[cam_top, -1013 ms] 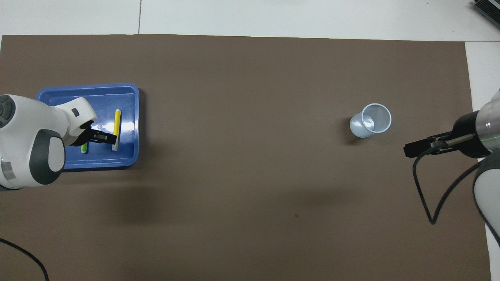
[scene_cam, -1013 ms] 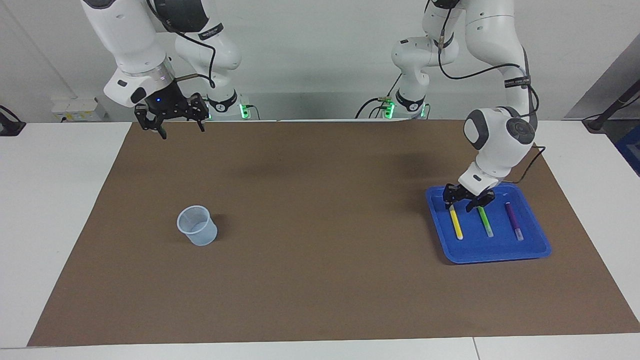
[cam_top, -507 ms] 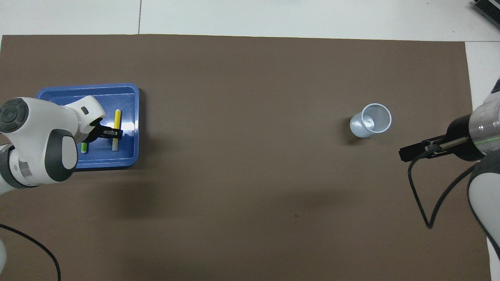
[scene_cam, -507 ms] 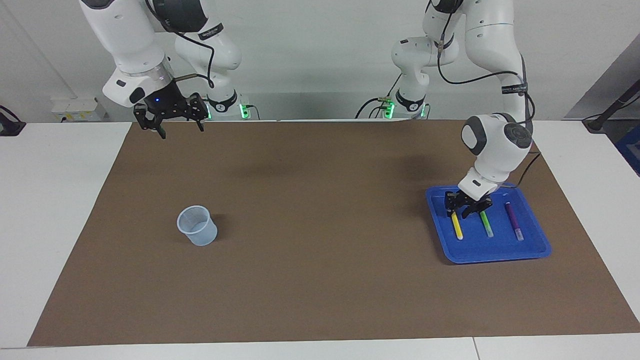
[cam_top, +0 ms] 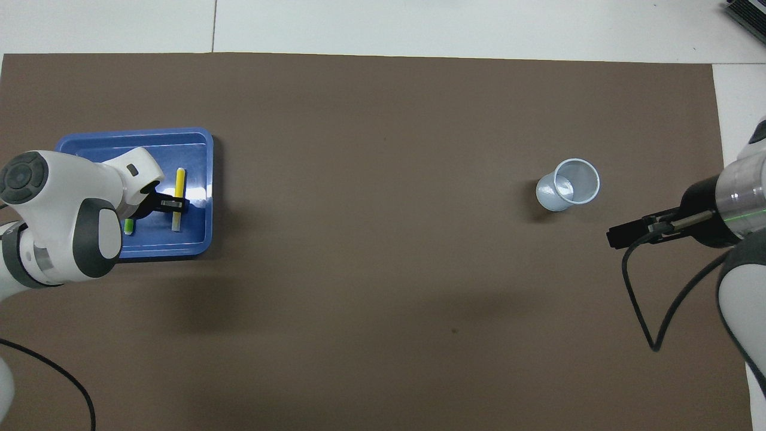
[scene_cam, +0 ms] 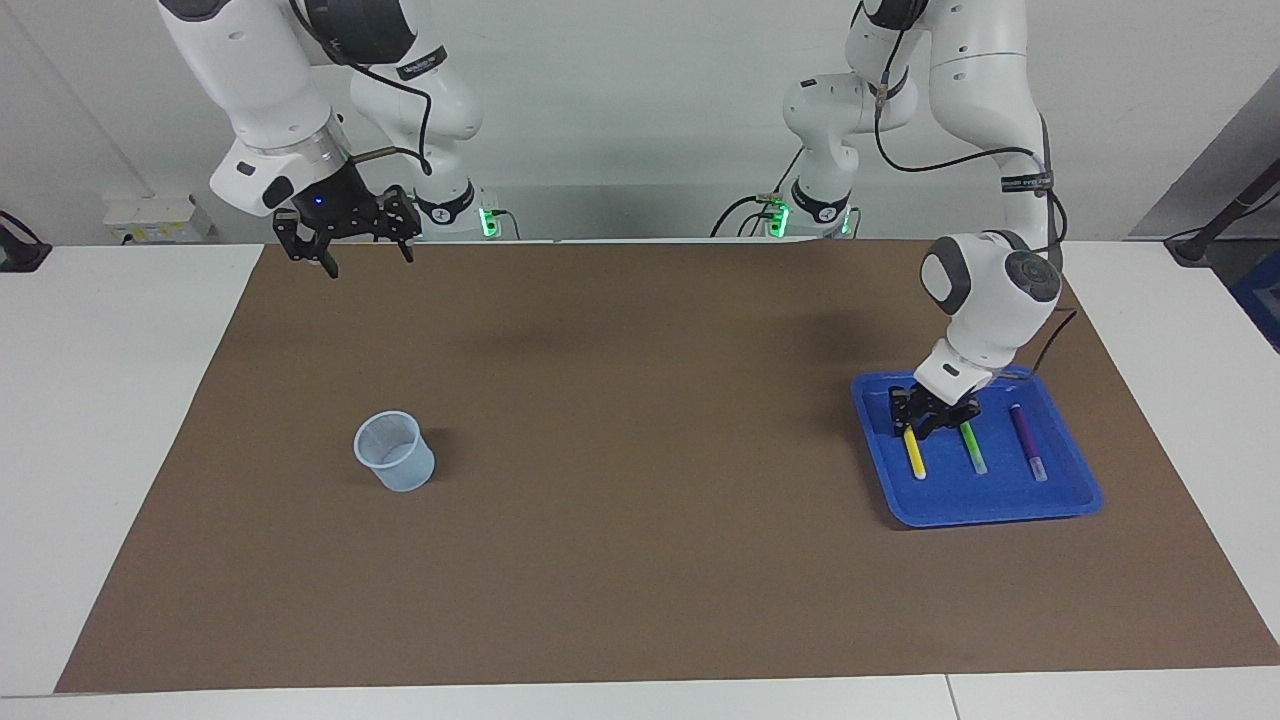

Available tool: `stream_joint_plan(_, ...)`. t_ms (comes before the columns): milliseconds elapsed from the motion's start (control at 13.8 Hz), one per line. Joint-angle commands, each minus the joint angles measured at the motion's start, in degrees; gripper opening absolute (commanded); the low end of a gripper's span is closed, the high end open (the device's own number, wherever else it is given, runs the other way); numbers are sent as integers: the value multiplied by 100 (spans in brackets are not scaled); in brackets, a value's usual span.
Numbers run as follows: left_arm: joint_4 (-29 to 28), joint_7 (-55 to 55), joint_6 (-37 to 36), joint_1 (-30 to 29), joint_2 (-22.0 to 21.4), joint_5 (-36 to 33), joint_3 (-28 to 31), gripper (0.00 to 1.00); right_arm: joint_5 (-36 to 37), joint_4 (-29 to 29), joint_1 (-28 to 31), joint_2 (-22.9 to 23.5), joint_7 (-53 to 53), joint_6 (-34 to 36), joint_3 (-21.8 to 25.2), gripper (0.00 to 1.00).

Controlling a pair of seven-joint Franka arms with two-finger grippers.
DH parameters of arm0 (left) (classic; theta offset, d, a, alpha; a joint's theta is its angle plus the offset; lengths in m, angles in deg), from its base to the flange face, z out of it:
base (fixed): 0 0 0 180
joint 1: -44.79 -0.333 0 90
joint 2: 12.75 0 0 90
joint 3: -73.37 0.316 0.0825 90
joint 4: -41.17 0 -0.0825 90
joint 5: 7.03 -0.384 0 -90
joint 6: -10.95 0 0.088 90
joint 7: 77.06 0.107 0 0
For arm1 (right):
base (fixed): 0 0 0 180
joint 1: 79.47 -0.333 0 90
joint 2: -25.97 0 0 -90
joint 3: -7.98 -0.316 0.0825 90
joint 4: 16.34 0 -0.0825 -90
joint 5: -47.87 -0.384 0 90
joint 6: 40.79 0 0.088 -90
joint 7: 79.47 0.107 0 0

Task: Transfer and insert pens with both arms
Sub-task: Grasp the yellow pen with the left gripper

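A robotics lab: two white jointed arms (scene_cam: 985, 300) stand bolted at the edge of a white desk (scene_cam: 110, 400) under a brown mat (scene_cam: 640, 560), black cables trailing, green status lights glowing on their bases, bare pale walls around.

Bright, even overhead light, soft shadows of my arms on the brown mat (scene_cam: 640, 450), sharp focus throughout.
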Motion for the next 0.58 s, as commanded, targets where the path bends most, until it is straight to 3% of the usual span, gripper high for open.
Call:
stream_joint_plan(0,-21,-36,77,71,17,74,39,0,-137,159,21,-149,-105,-183,-1,100)
stream_joint_plan(362,137,-9,-160,45,8,74,39,0,-357,150,12,-131,-105,-192,-10,100)
stream_joint_plan(507,348,26,-431,45,-18,74,39,0,-882,150,47,-105,17,-288,8,100)
